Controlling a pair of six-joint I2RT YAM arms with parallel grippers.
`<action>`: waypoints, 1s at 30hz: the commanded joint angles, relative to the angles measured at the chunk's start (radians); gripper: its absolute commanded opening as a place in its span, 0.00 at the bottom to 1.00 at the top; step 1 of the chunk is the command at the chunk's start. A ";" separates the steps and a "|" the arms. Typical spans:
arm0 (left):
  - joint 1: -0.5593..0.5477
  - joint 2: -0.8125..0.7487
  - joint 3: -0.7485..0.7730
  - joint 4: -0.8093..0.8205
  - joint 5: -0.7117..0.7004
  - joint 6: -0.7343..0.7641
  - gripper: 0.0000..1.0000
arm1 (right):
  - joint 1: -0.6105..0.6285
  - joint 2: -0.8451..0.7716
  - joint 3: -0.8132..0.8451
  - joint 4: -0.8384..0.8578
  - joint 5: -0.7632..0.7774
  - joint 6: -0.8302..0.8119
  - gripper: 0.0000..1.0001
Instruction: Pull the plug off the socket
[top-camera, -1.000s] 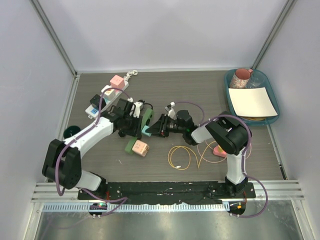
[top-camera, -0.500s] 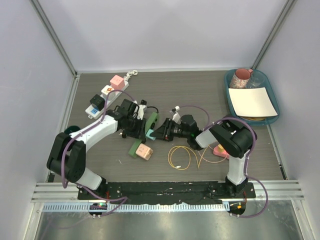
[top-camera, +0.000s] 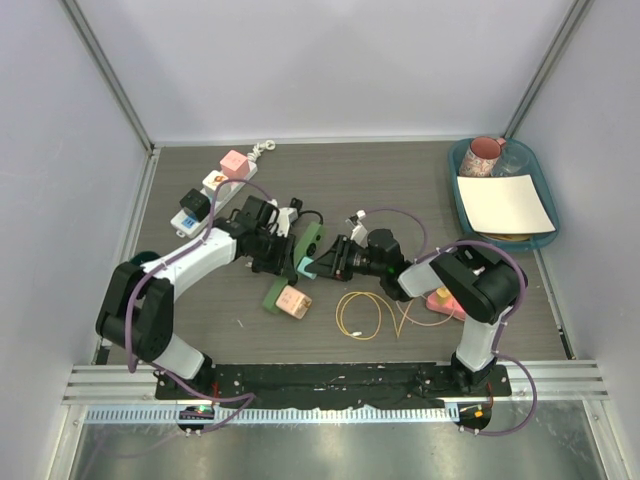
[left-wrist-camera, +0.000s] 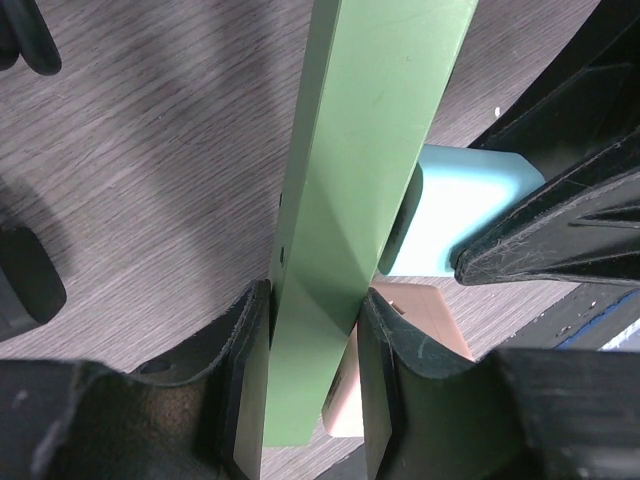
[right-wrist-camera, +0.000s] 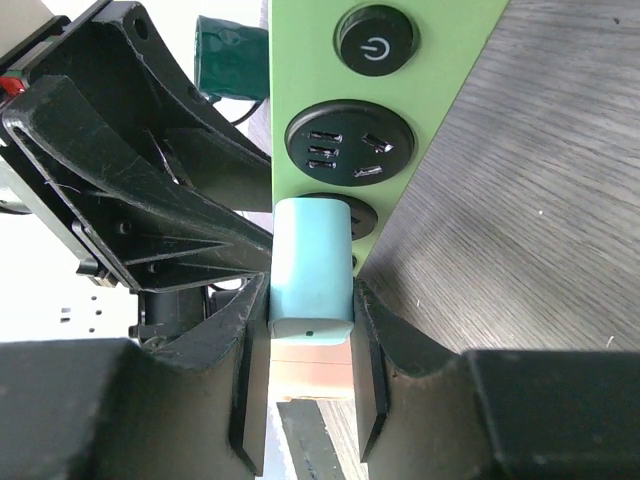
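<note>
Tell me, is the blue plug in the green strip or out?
In: the light blue plug butts against the green power strip, no prongs showing, gripped by the right claw.

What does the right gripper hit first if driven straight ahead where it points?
Most likely the green power strip. The right gripper is clamped on the light blue plug seated in it, fingertips close to its face. The left gripper clamps the strip.

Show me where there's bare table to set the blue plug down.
Bare table lies along the back, between the white power strip and the teal tray. The middle is crowded: green power strip, blue plug, pink adapter, yellow cable loop.
</note>
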 joint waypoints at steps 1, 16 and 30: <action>0.098 0.037 0.019 -0.097 -0.400 0.020 0.00 | -0.038 -0.108 -0.033 0.054 -0.076 0.010 0.01; 0.104 0.060 0.019 -0.100 -0.449 0.014 0.00 | -0.050 -0.153 -0.147 0.106 -0.097 -0.075 0.01; 0.107 0.041 0.010 -0.076 -0.397 0.020 0.00 | -0.063 -0.366 -0.104 -0.225 -0.100 -0.228 0.01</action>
